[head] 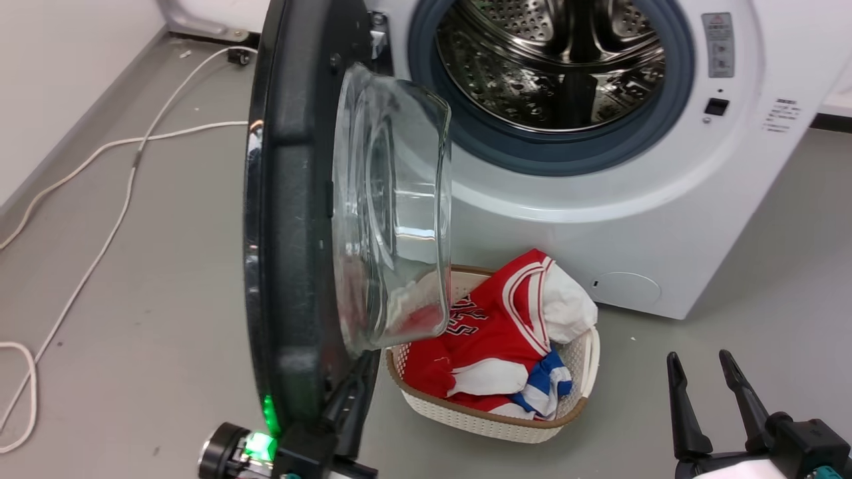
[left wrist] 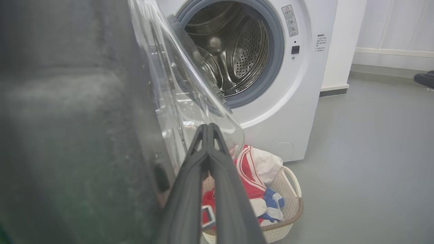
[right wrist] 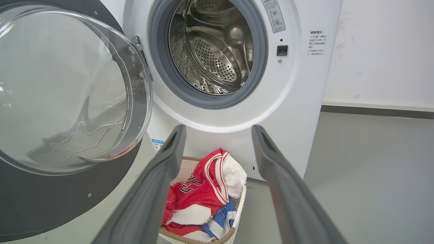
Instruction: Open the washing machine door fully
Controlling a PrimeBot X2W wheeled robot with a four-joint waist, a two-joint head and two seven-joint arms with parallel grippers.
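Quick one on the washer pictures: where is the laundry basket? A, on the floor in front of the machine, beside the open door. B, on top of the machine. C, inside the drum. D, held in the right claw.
A: the laundry basket sits on the floor in front of the washing machine, next to the open washing machine door, with red, white and blue clothes in it.
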